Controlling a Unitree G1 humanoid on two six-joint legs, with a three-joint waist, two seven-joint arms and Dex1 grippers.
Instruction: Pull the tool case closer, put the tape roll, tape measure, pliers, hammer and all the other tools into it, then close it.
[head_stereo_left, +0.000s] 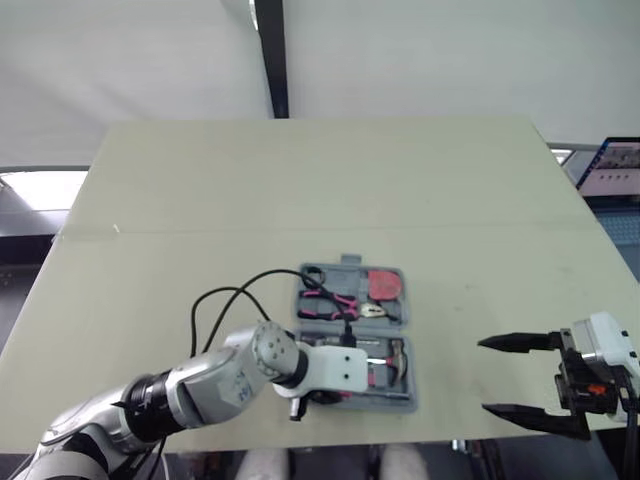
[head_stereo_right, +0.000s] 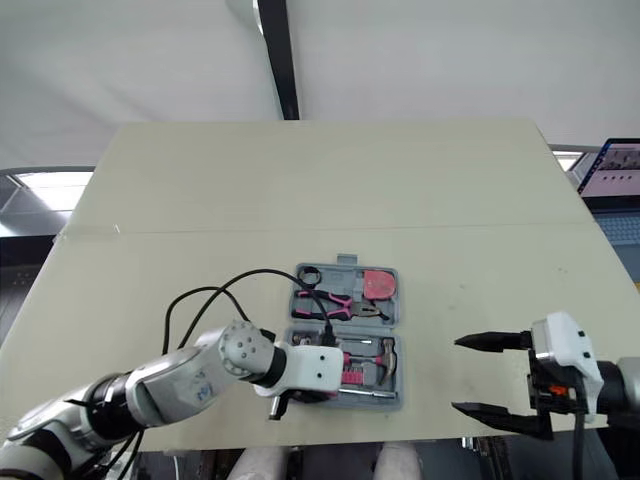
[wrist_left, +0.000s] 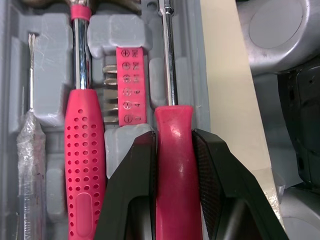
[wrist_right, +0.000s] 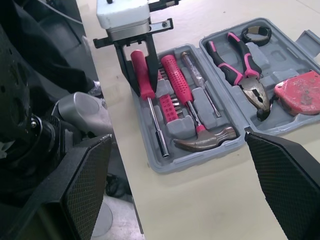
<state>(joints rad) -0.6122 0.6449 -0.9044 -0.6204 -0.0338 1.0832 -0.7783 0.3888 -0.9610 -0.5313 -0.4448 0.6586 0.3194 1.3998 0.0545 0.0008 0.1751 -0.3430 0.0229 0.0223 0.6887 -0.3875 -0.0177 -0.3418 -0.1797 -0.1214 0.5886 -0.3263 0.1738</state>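
One tool, the red screwdriver (wrist_right: 143, 80), is held tight between the black fingers of the left gripper (wrist_left: 173, 140). It is at its slot on the near side of the tool case (wrist_right: 150, 152), but it cannot be told if it is pressed all the way in. If it is let go while tilted, it could be left sticking up, and then the lid might not be shut.

The case is set close to the front edge of the table (head_stereo_left: 300, 180), so it could be slid off by a hard push.

The hammer (wrist_right: 179, 82), pliers (wrist_right: 240, 60), tape measure (wrist_right: 300, 92) and tape roll (wrist_right: 256, 35) are seen lying in their places.

The left arm and its black cable (head_stereo_left: 225, 295) are stretched over the case. The lid is blocked by them, and the cable could be caught in the fold.

The right gripper (head_stereo_left: 482, 375) is held wide open over bare table, well apart to the right of the case.
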